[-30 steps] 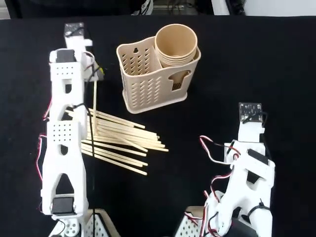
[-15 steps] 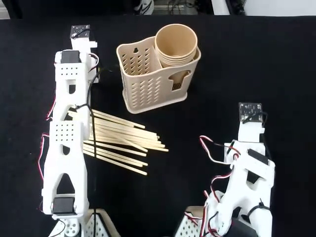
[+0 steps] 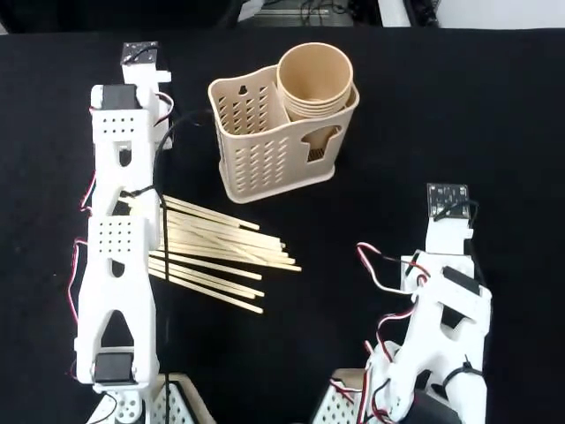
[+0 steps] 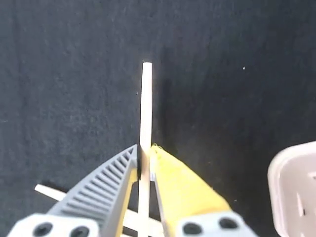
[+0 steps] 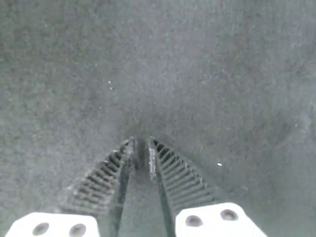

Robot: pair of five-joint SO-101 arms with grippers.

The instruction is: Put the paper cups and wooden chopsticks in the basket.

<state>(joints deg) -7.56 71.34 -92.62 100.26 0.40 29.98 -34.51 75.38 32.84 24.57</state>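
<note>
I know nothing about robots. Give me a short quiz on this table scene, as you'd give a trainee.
1. True or false: the paper cups sit inside the basket.
2. What does the left pincer hold? A) a cup B) a chopstick C) nothing
3. Fill in: the loose chopsticks lie on the black ____.
Key: 1 true; 2 B; 3 table.

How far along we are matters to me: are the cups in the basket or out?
In. The cups stand nested and upright in one compartment of the basket, their rims above its wall.
</note>
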